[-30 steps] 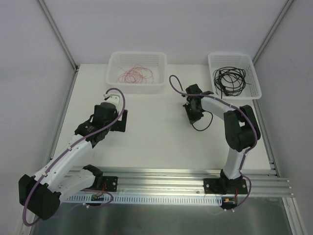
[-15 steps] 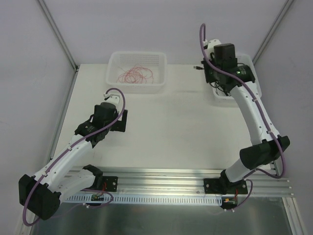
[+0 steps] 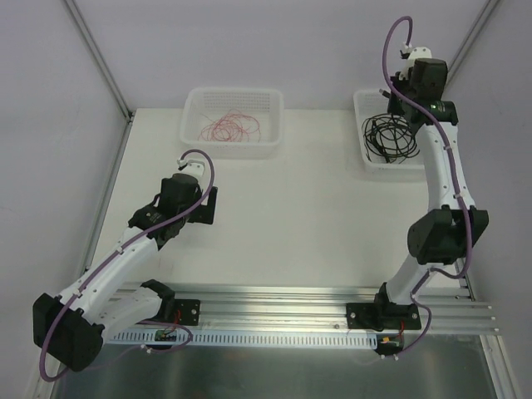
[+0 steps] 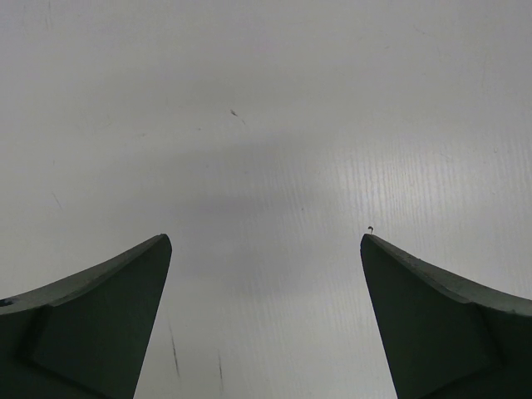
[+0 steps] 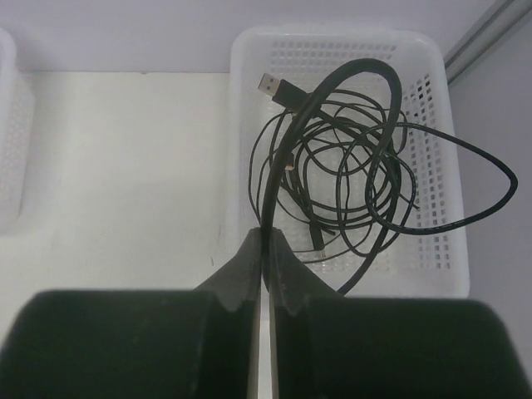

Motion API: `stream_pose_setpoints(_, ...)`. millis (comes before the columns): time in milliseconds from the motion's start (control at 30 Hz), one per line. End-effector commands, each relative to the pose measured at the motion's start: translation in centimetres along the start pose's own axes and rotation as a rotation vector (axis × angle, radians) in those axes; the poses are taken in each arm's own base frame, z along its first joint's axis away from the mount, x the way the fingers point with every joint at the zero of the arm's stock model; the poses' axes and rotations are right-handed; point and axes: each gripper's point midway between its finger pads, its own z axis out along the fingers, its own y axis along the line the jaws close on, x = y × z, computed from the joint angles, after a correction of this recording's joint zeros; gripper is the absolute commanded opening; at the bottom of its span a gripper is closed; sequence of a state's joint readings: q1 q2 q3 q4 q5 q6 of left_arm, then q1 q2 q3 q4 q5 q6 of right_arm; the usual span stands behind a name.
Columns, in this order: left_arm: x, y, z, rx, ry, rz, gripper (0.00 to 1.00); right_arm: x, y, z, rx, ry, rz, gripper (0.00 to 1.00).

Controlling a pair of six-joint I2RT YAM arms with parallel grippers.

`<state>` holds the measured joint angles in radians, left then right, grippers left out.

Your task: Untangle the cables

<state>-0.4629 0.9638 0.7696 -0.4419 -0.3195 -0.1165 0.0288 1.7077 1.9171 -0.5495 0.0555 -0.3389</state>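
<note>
A bundle of black cables [image 3: 392, 137] lies in loose loops in the white basket [image 3: 435, 133] at the back right. My right gripper [image 3: 399, 98] hangs above that basket. In the right wrist view it [image 5: 266, 237] is shut on a thicker black cable [image 5: 332, 81] that arcs over the pile. A USB plug [image 5: 268, 83] shows at the basket's far side. Fine red-pink cables [image 3: 229, 127] lie in the white basket [image 3: 195, 100] at the back middle. My left gripper [image 3: 204, 206] is open and empty just above the bare table [image 4: 266, 125].
The two baskets stand along the table's back edge, near the enclosure walls. The right basket [image 5: 332, 37] sits against the right wall rail. The left arm stretches over the left half of the table.
My right arm has swung from the middle of the table up and back to the right basket, carrying the black cable. The left arm has not moved.
</note>
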Motion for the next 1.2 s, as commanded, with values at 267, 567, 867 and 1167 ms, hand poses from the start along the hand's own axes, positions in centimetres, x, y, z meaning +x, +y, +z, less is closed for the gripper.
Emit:
stream_pose_setpoints(267,0.5,0.2,0.9,-0.016,0.022,0.019,0.99,8.4,-3.4,13.7,0.061,0.104,0.314,0.01)
stream_pose_setpoints(567,0.6,0.1,0.9,-0.011,0.024,0.022,0.99,10.8,-0.5,14.4,-0.069,0.192,0.395,0.37)
stream_pose_setpoints(867,-0.5,0.3,-0.3,0.002,-0.037,-0.003,0.99,2.1,-0.9,3.0,-0.086,0.031,0.331,0.78)
stream_pose_setpoints(1167,-2.1,1.4,-2.7,-0.014,-0.156,-0.055,0.99,1.7,-3.5,-12.0,0.089,-0.082,0.312,0.97)
